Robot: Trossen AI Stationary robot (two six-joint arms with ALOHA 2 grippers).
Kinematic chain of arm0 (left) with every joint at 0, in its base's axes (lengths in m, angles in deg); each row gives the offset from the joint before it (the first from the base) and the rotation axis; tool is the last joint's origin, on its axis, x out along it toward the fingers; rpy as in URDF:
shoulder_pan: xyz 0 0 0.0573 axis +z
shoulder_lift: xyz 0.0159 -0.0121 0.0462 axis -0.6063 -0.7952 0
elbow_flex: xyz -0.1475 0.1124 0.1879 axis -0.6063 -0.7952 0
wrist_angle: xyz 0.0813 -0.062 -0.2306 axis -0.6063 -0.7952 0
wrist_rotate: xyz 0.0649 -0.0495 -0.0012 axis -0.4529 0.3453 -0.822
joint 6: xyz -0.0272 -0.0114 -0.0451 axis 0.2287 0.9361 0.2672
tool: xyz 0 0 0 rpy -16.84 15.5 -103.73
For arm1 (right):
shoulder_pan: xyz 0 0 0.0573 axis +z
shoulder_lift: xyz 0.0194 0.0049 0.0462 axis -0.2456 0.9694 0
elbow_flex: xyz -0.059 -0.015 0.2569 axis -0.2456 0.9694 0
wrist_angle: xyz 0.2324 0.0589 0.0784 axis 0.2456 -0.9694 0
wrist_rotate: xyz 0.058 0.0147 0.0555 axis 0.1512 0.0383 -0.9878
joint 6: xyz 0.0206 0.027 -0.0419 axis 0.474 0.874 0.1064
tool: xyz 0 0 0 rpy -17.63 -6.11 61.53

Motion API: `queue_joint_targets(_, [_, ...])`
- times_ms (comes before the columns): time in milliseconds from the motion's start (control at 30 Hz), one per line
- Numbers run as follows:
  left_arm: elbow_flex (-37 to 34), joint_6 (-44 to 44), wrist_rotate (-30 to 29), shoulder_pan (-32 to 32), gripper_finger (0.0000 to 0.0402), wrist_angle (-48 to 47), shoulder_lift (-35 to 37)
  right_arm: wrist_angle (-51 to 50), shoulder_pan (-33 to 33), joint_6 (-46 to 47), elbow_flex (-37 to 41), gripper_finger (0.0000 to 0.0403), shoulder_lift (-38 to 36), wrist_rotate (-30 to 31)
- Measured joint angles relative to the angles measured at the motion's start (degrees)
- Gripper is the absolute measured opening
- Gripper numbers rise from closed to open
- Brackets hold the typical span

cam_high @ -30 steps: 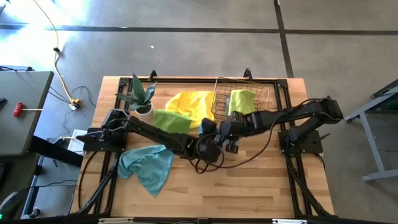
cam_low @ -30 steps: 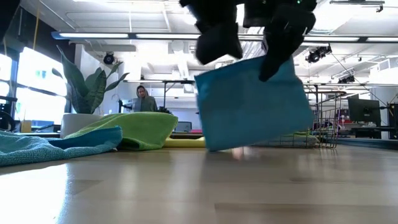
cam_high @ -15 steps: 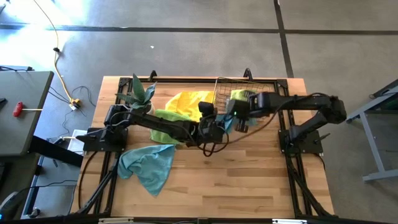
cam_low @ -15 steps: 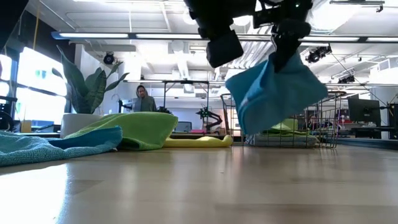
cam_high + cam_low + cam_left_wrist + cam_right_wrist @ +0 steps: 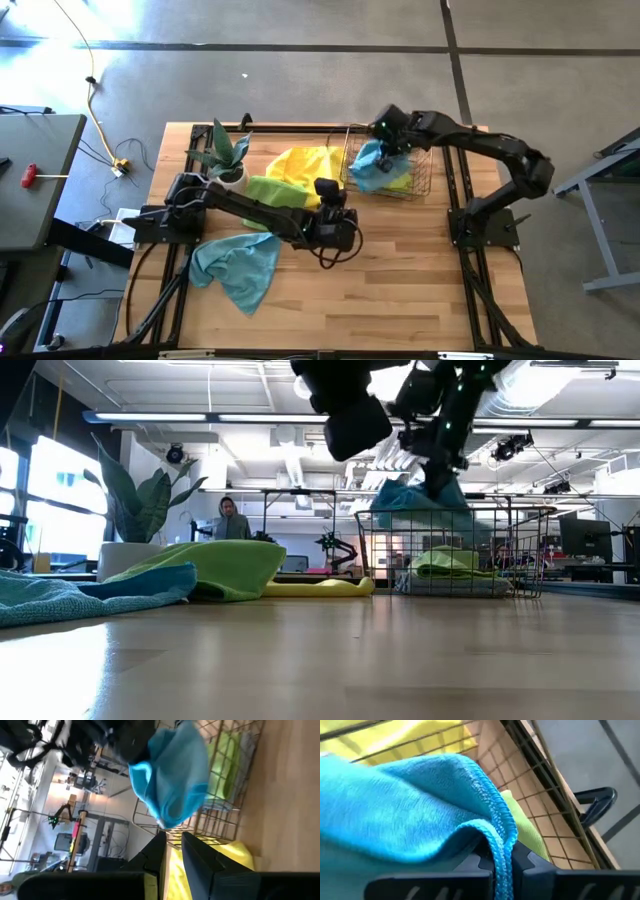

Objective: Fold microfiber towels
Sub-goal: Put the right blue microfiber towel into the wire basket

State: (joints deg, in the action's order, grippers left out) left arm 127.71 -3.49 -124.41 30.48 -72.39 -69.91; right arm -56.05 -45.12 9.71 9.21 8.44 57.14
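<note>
On the wooden tabletop [image 5: 400, 290], from left to right: a crumpled teal microfiber towel [image 5: 237, 268] lies near the front-left, a small potted green plant [image 5: 226, 157] stands behind it, then a lime-green towel [image 5: 268, 191] and a bright yellow towel [image 5: 303, 168] lie side by side. The left tool [image 5: 333, 214] hovers mid-table, fingers [image 5: 200, 862] nearly together, empty. Farther right, the right tool [image 5: 393, 147] — clenched on a folded blue microfiber towel [image 5: 372, 165] — holds it over the wire mesh basket [image 5: 422, 175], above a folded green towel [image 5: 448, 563] inside.
</note>
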Motion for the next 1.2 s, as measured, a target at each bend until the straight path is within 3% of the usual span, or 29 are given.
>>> queue_joint_targets(167, [0.0, 0.12, 0.01, -1.17, 0.0051, -0.64, 0.0, 3.07, -3.67, -0.02, 0.58, 0.0, 4.12, -3.2])
queue_joint_targets(367, [0.0, 0.16, -2.07, -1.8, 0.0051, -2.4, 0.0, 1.0, -5.63, -1.34, 0.63, 0.0, 8.77, -2.61])
queue_joint_targets(833, [-0.02, 4.51, -2.56, -1.82, 0.0051, -6.45, 0.02, -2.08, -7.8, 1.36, 0.65, 0.0002, 8.94, 0.23])
queue_joint_targets(933, [-0.02, 4.52, -2.54, -1.82, 0.0051, -6.45, 0.02, -1.54, -7.54, -0.3, 0.65, 0.0026, 8.94, 0.21])
queue_joint_targets(1200, [-0.02, 4.71, -2.45, -1.81, 0.0051, -7.21, 0.02, -2.99, -7.23, -3.41, -1.8, 0.0157, 8.1, 1.8])
